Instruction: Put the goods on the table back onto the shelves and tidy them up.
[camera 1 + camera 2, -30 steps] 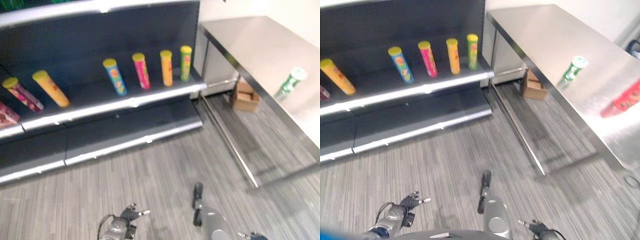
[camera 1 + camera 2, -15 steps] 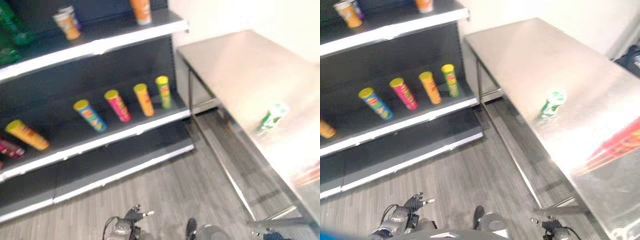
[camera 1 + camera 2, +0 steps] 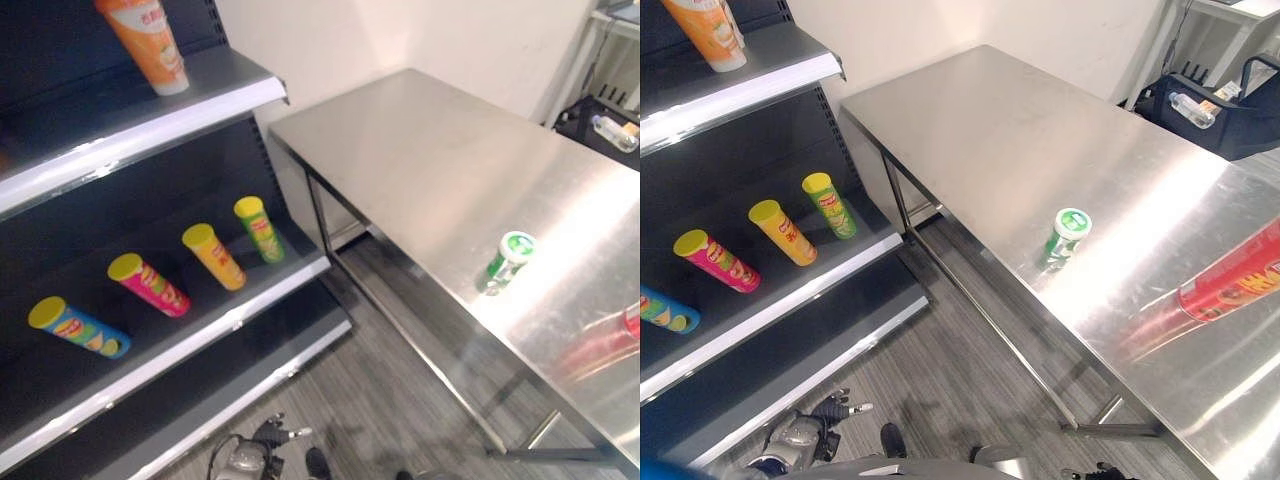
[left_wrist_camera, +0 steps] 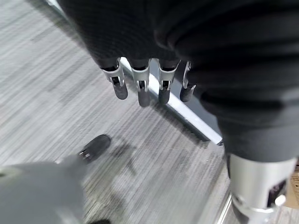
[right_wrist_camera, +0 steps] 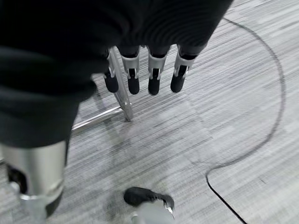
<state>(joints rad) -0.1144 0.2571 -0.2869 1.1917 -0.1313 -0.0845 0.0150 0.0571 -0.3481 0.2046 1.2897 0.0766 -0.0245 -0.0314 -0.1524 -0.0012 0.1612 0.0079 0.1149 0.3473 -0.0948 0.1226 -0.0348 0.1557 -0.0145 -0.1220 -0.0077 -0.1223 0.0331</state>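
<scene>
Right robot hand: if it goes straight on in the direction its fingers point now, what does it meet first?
Probably the grey striped floor. The right robot hand hangs with relaxed fingers pointing down, holding nothing. The metal table leg stands close beside that line; depth is unclear, so it might brush that.

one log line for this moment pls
phase: approaching table | left hand: open, empty, low | right hand: open, empty, low | green can: upright on table | red can: upright on table

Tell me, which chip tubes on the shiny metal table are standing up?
The green tube with the white lid stands upright on the steel table. The red tube stands upright too.
</scene>
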